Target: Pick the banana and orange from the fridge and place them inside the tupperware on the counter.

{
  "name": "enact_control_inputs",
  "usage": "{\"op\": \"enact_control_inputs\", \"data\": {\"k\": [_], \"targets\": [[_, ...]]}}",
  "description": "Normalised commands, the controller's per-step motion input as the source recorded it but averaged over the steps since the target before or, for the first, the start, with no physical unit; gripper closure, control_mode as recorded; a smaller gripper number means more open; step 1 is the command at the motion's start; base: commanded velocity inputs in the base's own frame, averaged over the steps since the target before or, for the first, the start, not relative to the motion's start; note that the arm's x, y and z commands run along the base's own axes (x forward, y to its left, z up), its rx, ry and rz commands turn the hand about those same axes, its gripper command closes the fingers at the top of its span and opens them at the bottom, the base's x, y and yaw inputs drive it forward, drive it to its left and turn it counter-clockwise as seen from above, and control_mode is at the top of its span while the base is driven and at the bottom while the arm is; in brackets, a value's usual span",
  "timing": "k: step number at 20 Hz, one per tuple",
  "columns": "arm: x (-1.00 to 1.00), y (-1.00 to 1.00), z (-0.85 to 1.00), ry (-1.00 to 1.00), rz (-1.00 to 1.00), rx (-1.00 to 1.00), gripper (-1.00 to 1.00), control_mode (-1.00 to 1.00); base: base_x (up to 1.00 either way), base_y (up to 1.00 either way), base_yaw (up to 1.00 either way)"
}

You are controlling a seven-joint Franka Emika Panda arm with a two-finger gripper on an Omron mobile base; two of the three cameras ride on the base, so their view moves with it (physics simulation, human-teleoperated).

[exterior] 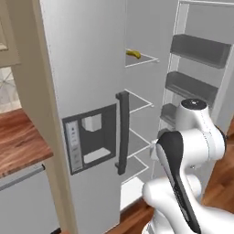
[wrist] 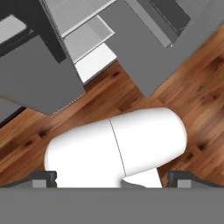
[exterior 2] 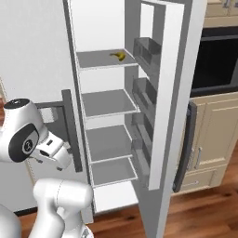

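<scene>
Reaching for the banana [exterior 2: 119,56] on the fridge [exterior 2: 107,116] upper shelf demands raising the folded arm; gripper [wrist: 112,179] spread wide, empty.

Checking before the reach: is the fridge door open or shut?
Open. The fridge has its right door swung wide, baring its shelves, with the banana on the top one.

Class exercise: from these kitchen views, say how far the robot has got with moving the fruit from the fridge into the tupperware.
Done: the fridge door stands open, shelves exposed. In hand: nothing; the gripper is open and empty, pointing down at the floor. Left: nearly everything. The banana lies untouched on the top shelf; no orange or tupperware can be made out here. A strip of counter shows left of the fridge.
</scene>
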Motion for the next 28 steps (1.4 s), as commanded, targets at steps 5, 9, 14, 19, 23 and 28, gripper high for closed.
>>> {"op": "enact_control_inputs", "data": {"k": [5, 9, 14, 19, 23, 28], "targets": [[0.00, 0.00, 0.00, 0.00, 0.00, 0.00, -1.00, 1.00, 0.40, -0.16, 0.49], [0.00, 0.00, 0.00, 0.00, 0.00, 0.00, -1.00, 1.00, 0.39, -0.29, 0.54], [0.00, 0.00, 0.00, 0.00, 0.00, 0.00, -1.00, 1.00, 0.49, -0.37, 0.34], [0.00, 0.00, 0.00, 0.00, 0.00, 0.00, -1.00, 1.00, 0.45, -0.36, 0.20], [0.00, 0.00, 0.00, 0.00, 0.00, 0.00, -1.00, 1.00, 0.25, -0.42, 0.09], [0.00, 0.00, 0.00, 0.00, 0.00, 0.00, -1.00, 1.00, 0.24, -0.39, 0.03]]}}
